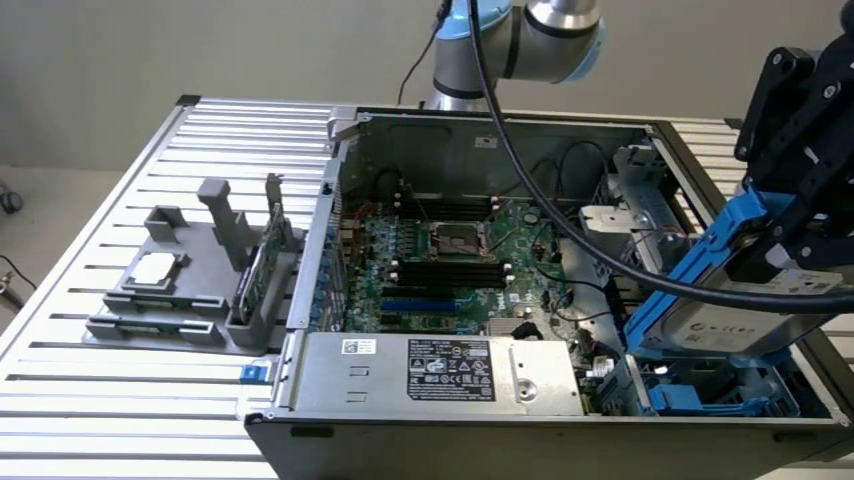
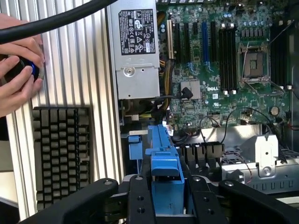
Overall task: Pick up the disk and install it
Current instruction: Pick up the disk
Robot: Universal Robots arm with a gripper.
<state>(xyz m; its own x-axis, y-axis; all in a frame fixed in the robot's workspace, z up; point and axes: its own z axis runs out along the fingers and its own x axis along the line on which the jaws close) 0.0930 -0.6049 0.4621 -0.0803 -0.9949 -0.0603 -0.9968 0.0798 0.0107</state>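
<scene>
The gripper (image 1: 795,245) is clamped on the disk (image 1: 727,320) by its blue carrier, tilted above the case (image 1: 507,118) at the exterior view's right; probably rigid, weighty and shock-sensitive, best held by the frame edges

A plain beige wall (image 1: 200,50) spans the upper left of the exterior view in soft, even light. Below it, a counter (image 1: 120,400) of ribbed aluminium slats stretches from the middle of the frame down to its lower left corner. Beyond the counter's edge, at far left, lies pale floor (image 1: 40,240).
</scene>
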